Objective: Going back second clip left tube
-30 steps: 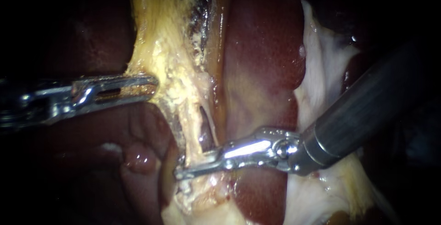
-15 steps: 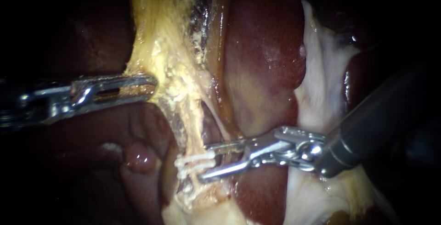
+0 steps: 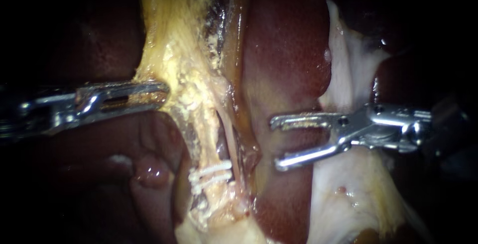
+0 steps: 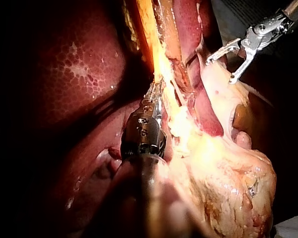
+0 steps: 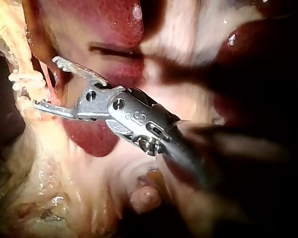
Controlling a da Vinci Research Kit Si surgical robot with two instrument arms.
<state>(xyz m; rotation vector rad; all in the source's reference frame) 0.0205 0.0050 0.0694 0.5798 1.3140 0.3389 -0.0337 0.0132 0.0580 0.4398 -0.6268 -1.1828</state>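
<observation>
Two white clip bands [image 3: 211, 172] lie close together across the left tube [image 3: 203, 134], a pale yellow strand beside a thinner strand [image 3: 230, 132]. My right instrument [image 3: 275, 143] hangs to the right of them over the liver [image 3: 284, 64], jaws open and empty. In the right wrist view its open jaws [image 5: 44, 82] stand just short of the clips [image 5: 25, 77]. My left instrument [image 3: 162, 93] comes in from the left, shut on yellowish tissue [image 3: 174, 50] above the tubes. In the left wrist view its jaws [image 4: 154, 94] bite that tissue, with the right instrument [image 4: 220, 70] beyond it.
Dark red liver fills the left and centre. Whitish membrane [image 3: 348, 74] lies behind the right instrument. Fatty yellow tissue [image 3: 219, 224] spreads below the clips, and a small pink lump [image 3: 149, 172] sits to their left.
The right instrument's jaws opened, leaving white clip bands on the tube, and it has drawn back to the right and upward. The left instrument has held still.
</observation>
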